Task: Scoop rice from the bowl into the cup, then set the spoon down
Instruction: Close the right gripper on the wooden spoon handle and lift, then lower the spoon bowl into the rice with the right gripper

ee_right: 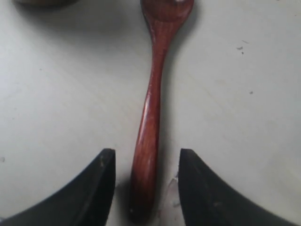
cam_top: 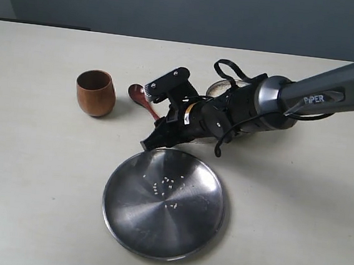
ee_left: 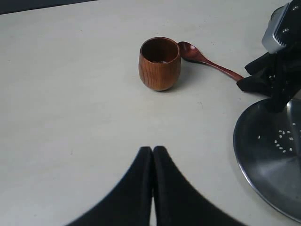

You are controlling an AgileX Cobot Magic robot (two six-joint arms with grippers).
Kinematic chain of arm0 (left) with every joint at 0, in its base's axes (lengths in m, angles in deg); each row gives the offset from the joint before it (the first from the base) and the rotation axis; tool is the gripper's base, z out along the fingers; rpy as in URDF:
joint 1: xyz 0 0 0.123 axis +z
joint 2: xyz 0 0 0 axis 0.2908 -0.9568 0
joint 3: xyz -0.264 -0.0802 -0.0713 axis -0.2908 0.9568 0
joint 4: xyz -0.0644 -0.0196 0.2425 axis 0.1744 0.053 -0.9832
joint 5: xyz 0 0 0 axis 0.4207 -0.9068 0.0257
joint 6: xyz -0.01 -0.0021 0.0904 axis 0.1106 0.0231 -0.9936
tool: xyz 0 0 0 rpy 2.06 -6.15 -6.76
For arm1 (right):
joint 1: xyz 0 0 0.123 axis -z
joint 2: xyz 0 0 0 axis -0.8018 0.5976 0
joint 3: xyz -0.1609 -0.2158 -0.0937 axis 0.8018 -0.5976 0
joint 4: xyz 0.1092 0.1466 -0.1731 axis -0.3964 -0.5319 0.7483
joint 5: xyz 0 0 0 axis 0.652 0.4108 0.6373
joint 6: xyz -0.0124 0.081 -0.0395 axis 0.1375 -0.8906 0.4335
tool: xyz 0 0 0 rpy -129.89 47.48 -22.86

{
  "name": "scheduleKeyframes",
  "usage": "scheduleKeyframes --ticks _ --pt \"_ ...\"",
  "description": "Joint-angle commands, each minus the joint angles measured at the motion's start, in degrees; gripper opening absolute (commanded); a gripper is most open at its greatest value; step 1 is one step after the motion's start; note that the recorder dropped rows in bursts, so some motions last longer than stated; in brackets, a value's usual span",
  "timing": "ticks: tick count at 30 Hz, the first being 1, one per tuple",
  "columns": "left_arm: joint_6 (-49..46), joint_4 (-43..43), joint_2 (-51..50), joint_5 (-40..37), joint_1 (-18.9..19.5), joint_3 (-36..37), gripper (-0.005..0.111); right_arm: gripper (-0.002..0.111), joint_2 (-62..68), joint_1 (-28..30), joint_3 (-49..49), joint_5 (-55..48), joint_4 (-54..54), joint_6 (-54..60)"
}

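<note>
The reddish-brown wooden spoon [ee_right: 153,108] lies flat on the table, and its head [cam_top: 136,92] rests just beside the brown wooden cup [cam_top: 95,92]. My right gripper [ee_right: 146,157] is open, one finger on each side of the handle's end without touching it. Seen from outside, the right gripper [cam_top: 159,126] sits low over the handle. The bowl [cam_top: 222,87] is mostly hidden behind the right arm, so any rice in it is out of sight. A few stray grains of rice [cam_top: 167,183] lie on the flat plate. My left gripper [ee_left: 153,149] is shut on nothing, away from the cup [ee_left: 160,63].
A large flat steel plate [cam_top: 131,222] lies on the table in front of the right gripper, close under its wrist. The right arm [cam_top: 306,98] reaches in from the right, above the bowl. The pale tabletop [cam_top: 28,174] extends left of the cup.
</note>
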Motion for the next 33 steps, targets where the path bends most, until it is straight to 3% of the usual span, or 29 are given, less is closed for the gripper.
scheduleKeyframes --ticks 1,6,8,10,11,25,33 --pt "0.04 0.18 -0.12 0.13 -0.37 -0.35 0.0 0.043 1.13 0.23 0.29 0.36 0.17 0.45" --pt "0.04 0.18 -0.12 0.13 -0.37 -0.35 0.0 0.039 2.06 0.23 0.29 0.27 0.17 0.45" --pt "0.04 0.18 -0.12 0.13 -0.37 -0.35 0.0 0.027 2.06 0.23 0.29 0.27 0.17 0.45" --pt "0.04 0.18 -0.12 0.13 -0.37 -0.35 0.0 0.004 2.06 0.23 0.29 0.27 0.17 0.45" --pt "0.04 0.18 -0.12 0.13 -0.37 -0.35 0.0 0.0 2.06 0.23 0.29 0.13 0.17 0.45" --pt "0.04 0.18 -0.12 0.13 -0.37 -0.35 0.0 0.0 -9.68 0.23 0.29 -5.41 1.72 0.45" --pt "0.04 0.18 -0.12 0.13 -0.37 -0.35 0.0 0.0 -18.59 1.47 0.29 -24.14 15.34 -2.88"
